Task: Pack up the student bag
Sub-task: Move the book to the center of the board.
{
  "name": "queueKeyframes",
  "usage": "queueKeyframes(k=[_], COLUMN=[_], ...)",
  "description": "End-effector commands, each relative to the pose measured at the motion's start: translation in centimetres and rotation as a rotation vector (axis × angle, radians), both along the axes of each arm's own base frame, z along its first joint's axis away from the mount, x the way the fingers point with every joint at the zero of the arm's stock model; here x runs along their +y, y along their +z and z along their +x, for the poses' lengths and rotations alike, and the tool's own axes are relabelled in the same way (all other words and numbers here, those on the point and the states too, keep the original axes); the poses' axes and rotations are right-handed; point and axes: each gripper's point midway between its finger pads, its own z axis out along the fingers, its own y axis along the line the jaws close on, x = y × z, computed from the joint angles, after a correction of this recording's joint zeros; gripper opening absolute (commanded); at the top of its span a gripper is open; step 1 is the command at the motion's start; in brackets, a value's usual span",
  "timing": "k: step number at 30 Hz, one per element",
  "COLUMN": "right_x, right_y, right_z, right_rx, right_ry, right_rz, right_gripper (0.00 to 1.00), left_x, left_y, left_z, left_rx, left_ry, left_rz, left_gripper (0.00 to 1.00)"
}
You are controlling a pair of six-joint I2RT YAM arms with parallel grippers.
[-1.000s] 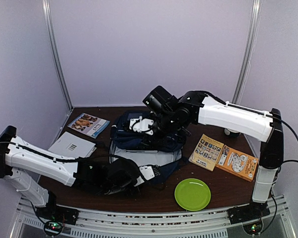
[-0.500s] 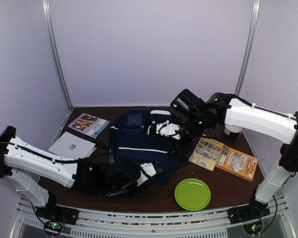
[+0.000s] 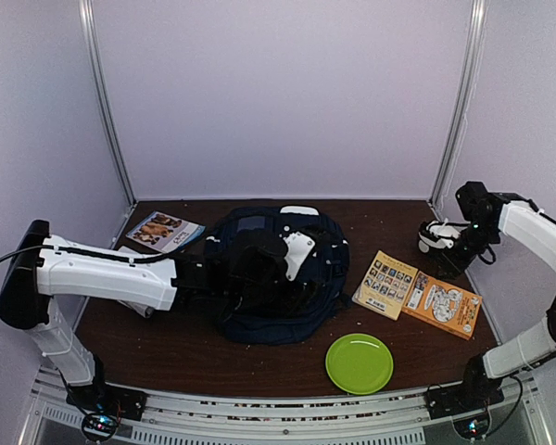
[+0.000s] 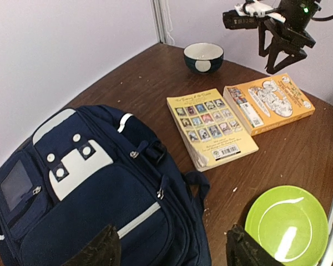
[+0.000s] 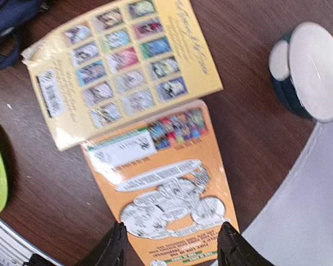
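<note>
The bag (image 3: 306,306) lies flat, front side up, in the middle of the table (image 3: 213,357), and its main compartment is unzipped, the flap only fallen shut. The left gripper (image 4: 172,252) hangs over it, spread wide and empty. Near the right edge the right gripper (image 5: 172,249), also spread and empty, hovers above the orange book (image 5: 166,183), which touches the yellow book (image 5: 122,66). A flat book gives little to pinch, so the fingers may skid off, shove its neighbour, or knock the bowl (image 5: 311,72).
</note>
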Motion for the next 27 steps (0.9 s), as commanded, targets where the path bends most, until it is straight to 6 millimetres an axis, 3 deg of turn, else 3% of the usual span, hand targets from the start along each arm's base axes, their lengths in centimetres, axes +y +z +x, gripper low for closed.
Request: queueKeyframes(k=[1, 4, 7, 10, 14, 18, 27], right_x=[-5.9, -8.9, -11.3, -13.4, -14.8, -15.0, -12.2], right_y=[-1.3, -2.5, -3.5, -4.1, -5.1, -6.6, -8.7], right_z=[-1.1, -1.4, -1.6, -1.7, -1.4, -1.7, -4.4], right_rx=[0.032, 0.082, 0.117, 0.146, 0.184, 0.231, 0.346], right_ry=[-0.094, -0.155, -0.201, -0.259, -0.293, -0.264, -0.167], right_rz=[-0.081, -0.088, -0.078, -0.07, -0.068, -0.063, 0.05], right_gripper=[0.56, 0.57, 0.71, 0.71, 0.72, 0.7, 0.57], left_x=[-3.4, -4.0, -4.0, -3.8, -3.6, -3.7, -4.7], left_y=[1.4, 1.0, 0.6, 0.2, 0.1, 0.2, 0.6], left_z=[-0.3, -0.3, -0.5, -0.6, -0.7, -0.8, -1.2], left_rx=[0.051, 0.067, 0.078, 0.086, 0.093, 0.091, 0.082], left_ry=[-0.086, -0.104, -0.11, -0.115, -0.117, -0.125, -0.179], left_rz=[-0.098, -0.091, -0.082, -0.068, -0.058, -0.046, -0.031], left_gripper=[0.67, 0.66, 0.66, 0.65, 0.65, 0.65, 0.65])
